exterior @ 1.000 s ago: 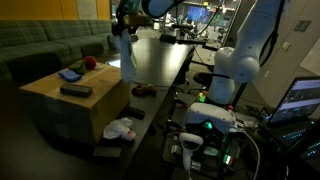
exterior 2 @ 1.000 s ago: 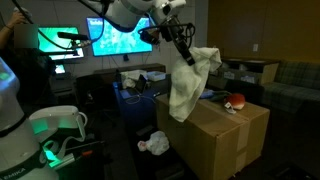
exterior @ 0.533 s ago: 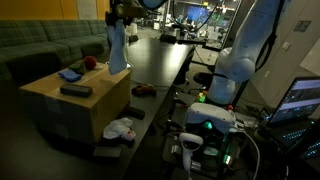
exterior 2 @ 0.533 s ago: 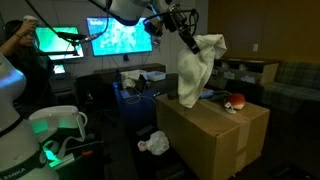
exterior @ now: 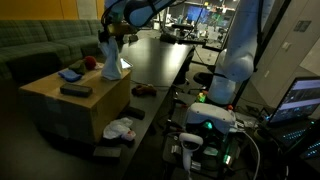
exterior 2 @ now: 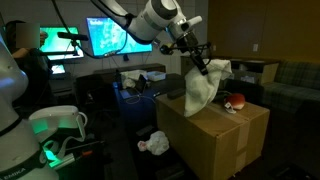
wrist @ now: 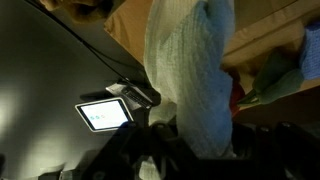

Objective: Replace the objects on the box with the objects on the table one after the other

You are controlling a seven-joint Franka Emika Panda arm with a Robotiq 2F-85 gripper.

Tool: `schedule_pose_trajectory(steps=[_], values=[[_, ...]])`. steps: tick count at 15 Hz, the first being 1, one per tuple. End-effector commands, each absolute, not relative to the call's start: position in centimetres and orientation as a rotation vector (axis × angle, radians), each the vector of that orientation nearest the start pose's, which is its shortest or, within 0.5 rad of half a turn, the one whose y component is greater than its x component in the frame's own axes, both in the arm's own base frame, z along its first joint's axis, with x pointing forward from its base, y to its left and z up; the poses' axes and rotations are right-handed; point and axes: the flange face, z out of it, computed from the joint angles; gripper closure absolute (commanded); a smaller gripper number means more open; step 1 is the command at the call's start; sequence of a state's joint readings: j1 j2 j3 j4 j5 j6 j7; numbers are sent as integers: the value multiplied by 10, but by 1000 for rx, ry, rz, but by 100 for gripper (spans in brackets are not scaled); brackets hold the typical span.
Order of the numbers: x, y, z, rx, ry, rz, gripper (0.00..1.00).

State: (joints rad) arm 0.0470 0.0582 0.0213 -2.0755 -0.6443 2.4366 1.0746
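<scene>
Over box (exterior: 85, 112) | one white cloth (exterior: 113, 64) in jaws | one red ball (exterior: 89, 63) near

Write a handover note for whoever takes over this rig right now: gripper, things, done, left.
Gripper: shut on the white cloth, which hangs over the box.
On the box top: blue item, red item, dark flat item.
On the table: small reddish item.
Done: cloth brought over the box.
Left: lay it down, release, swap the rest.
</scene>
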Motion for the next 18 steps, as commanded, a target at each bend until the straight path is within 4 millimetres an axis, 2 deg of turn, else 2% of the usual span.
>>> schedule_pose_trajectory(steps=[1, 5, 9, 12, 18], values=[[616, 38, 408, -3130, 899, -815, 95], [626, 43, 369, -3156, 864, -702, 95], [622, 55, 338, -3181, 783, -589, 95], [620, 68, 322, -3189, 701, -517, 95], [617, 90, 305, -3231, 561, -473, 94]])
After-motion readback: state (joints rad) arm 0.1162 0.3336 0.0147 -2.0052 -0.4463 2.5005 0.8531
